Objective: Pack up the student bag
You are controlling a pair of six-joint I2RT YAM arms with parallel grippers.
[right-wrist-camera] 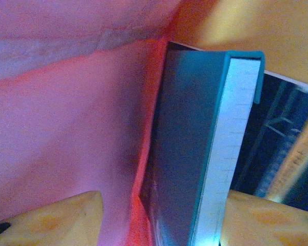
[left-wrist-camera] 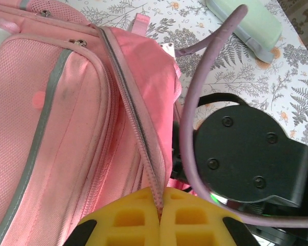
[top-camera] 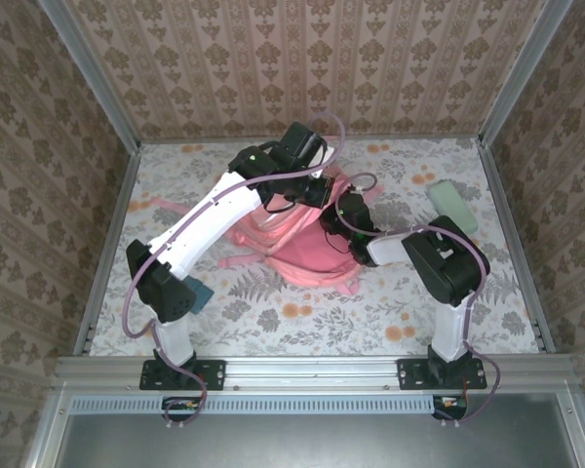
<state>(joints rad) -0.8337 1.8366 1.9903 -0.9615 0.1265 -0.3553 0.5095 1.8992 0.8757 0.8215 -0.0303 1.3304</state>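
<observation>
The pink student bag [top-camera: 302, 249] lies in the middle of the table. My left gripper [left-wrist-camera: 160, 215] is shut on the bag's zip edge [left-wrist-camera: 138, 133] at the top opening and holds that edge up. My right gripper [top-camera: 333, 216] reaches into the opening from the right. In the right wrist view a teal hardcover book [right-wrist-camera: 190, 154] stands inside against the pink lining [right-wrist-camera: 66, 128]. It sits between my right gripper's [right-wrist-camera: 161, 220] spread yellow fingers. There is a gap between the book and the left finger [right-wrist-camera: 66, 215], and the right finger [right-wrist-camera: 267, 218] is right beside its page edge.
A mint-green case [top-camera: 451, 205] lies on the table at the back right, also seen in the left wrist view [left-wrist-camera: 246, 23]. A dark teal object [top-camera: 203, 292] peeks out beside the left arm's lower joint. The right arm's black housing [left-wrist-camera: 246, 159] and purple cable crowd the bag's right side.
</observation>
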